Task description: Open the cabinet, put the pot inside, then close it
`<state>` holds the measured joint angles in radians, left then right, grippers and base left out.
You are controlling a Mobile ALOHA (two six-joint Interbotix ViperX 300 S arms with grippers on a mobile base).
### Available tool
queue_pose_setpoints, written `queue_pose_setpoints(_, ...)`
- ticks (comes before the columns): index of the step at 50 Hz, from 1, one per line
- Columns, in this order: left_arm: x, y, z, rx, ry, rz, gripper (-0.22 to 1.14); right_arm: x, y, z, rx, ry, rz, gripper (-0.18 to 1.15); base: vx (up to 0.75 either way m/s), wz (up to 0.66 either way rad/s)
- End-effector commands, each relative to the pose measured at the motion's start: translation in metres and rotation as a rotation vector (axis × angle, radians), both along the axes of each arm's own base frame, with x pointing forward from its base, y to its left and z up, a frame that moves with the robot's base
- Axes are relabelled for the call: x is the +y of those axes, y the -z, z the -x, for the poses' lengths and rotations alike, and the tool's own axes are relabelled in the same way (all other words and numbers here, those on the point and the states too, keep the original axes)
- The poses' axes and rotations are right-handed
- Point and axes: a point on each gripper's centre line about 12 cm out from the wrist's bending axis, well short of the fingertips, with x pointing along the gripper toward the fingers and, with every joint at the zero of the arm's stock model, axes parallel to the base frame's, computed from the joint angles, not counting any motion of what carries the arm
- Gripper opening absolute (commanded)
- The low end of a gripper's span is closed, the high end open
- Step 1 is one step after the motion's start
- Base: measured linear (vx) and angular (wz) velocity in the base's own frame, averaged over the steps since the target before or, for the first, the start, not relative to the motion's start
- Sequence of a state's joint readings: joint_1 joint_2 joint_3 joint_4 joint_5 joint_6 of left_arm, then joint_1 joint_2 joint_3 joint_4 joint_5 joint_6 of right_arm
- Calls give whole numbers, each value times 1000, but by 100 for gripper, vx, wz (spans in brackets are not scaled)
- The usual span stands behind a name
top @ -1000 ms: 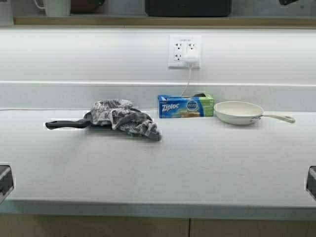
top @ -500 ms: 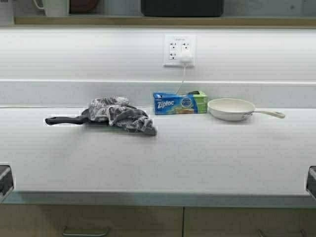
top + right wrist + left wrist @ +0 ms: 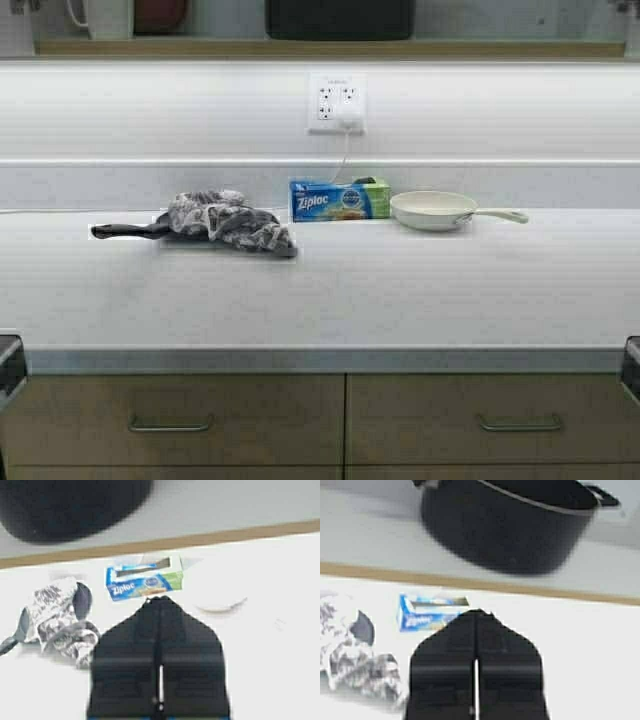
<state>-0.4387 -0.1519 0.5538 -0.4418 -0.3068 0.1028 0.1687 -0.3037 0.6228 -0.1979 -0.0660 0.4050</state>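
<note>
The black pot [image 3: 340, 17] stands on the cabinet's tan bottom shelf [image 3: 330, 47] at the top of the high view; only its lower part shows there. It also shows in the left wrist view [image 3: 510, 525] and in the right wrist view [image 3: 75, 505]. The cabinet's interior is in sight and its doors stand open. My left gripper [image 3: 476, 613] is shut and empty, low at the left edge of the high view [image 3: 8, 366]. My right gripper [image 3: 160, 599] is shut and empty, low at the right edge [image 3: 632, 366]. Both are well short of the cabinet.
On the white counter [image 3: 400, 300] lie a black long-handled pan under a grey cloth [image 3: 225, 220], a Ziploc box [image 3: 338, 199] and a cream frying pan [image 3: 435, 209]. A mug [image 3: 100, 15] stands on the shelf. Drawers with bar handles [image 3: 170, 425] run below the counter.
The robot has backed away from the counter: the whole scene has shrunk and slid up and left, and the drawer fronts have come fully into view. Both grippers stay shut.
</note>
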Motion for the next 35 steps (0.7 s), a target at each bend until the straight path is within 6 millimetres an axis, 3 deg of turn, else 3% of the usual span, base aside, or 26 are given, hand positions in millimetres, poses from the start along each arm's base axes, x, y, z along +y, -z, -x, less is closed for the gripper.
queue_pose_setpoints(1, 9, -12, -1, -28, -8, -32, 5, 0, -18, 2, -28, 0, 4, 8, -20, -1)
queue_pose_setpoints(14, 19, -13, -2, -34, -21, -77, 5, -15, -21, 2, -13, 32, 62, 8, -24, 1)
queue_pose_setpoints(28, 63, -30, 8, -14, -88, -93, 5, -26, -26, 16, 3, 58, 107, 8, -26, 2)
queue_pose_setpoints(35, 103, -45, 17, -17, -162, -136, 5, -33, -37, 22, -29, 79, 109, 8, -20, -2)
